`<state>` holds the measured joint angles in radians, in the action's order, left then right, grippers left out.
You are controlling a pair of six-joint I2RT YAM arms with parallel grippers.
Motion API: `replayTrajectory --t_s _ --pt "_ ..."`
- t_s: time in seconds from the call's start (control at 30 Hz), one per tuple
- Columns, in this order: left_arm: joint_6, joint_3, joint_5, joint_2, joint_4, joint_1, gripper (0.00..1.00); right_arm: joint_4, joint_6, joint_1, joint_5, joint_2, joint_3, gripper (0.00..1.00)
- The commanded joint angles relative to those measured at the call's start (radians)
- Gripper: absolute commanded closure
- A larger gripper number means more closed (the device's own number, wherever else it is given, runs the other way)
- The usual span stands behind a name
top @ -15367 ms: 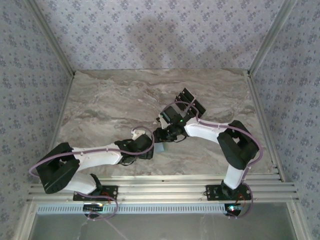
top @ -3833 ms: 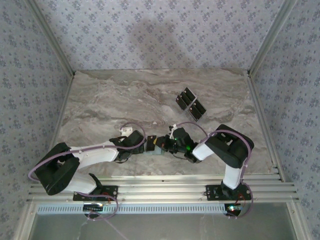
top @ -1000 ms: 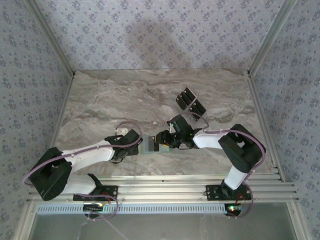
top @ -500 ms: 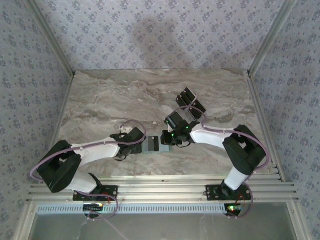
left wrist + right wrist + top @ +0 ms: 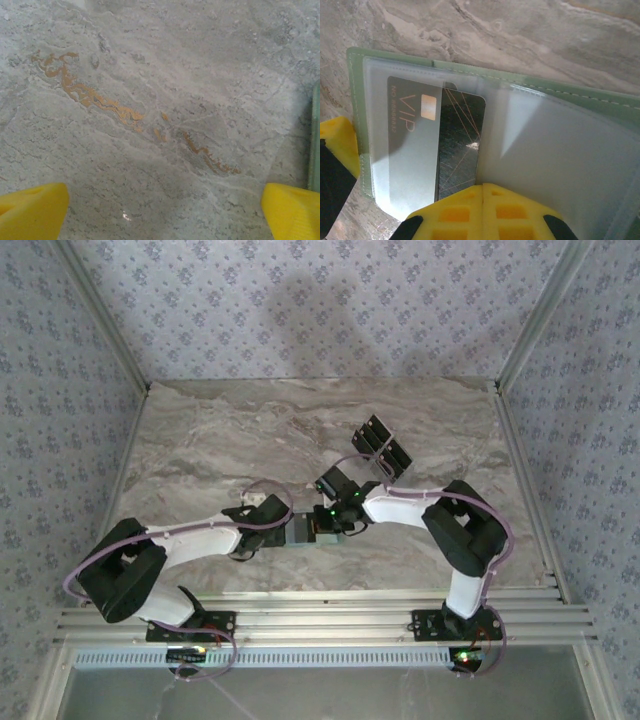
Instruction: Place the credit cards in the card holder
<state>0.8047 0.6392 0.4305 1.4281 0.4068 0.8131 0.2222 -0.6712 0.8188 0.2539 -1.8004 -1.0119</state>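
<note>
The pale-green card holder (image 5: 395,59) (image 5: 299,530) lies open on the marble, its clear sleeves facing up. It shows small between the two grippers. A black credit card (image 5: 451,145) marked VIP sits partly inside the left sleeve. My right gripper (image 5: 483,194) is shut, its yellow pads pressed together at the card's near edge with nothing between them. My left gripper (image 5: 162,215) is open over bare marble, and its right fingertip (image 5: 292,212) is beside the holder's green edge (image 5: 315,140). More black credit cards (image 5: 382,448) lie farther back on the table.
The marble table (image 5: 220,440) is walled by patterned panels on three sides. An aluminium rail (image 5: 320,620) runs along the near edge by the arm bases. The left gripper's yellow finger (image 5: 337,142) shows at the holder's left side.
My right gripper has shut and moved down onto the open holder. The left gripper has shifted left and stays open.
</note>
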Motion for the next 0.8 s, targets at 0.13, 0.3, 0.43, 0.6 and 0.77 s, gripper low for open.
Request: replayTrajectory --t_s 0.13,0.3,0.43,0.6,0.77 --pt "0.007 -0.024 -0.028 0.025 -0.033 0.0 0.0 0.014 -0.003 0.018 0.017 -0.034 -0.042 0.93" --pt "0.009 -0.029 -0.033 0.031 -0.047 0.001 0.0 0.0 -0.017 0.023 0.035 -0.05 -0.055 0.94" --pt "0.012 -0.028 -0.035 0.04 -0.053 0.009 0.0 -0.014 -0.029 0.031 0.046 -0.064 -0.064 0.94" --pt "0.019 -0.027 -0.037 0.054 -0.059 0.022 0.0 -0.033 -0.044 0.039 0.063 -0.07 -0.069 0.94" --pt "0.026 -0.024 -0.041 0.067 -0.065 0.032 0.0 -0.066 -0.068 0.04 0.103 -0.079 -0.066 0.94"
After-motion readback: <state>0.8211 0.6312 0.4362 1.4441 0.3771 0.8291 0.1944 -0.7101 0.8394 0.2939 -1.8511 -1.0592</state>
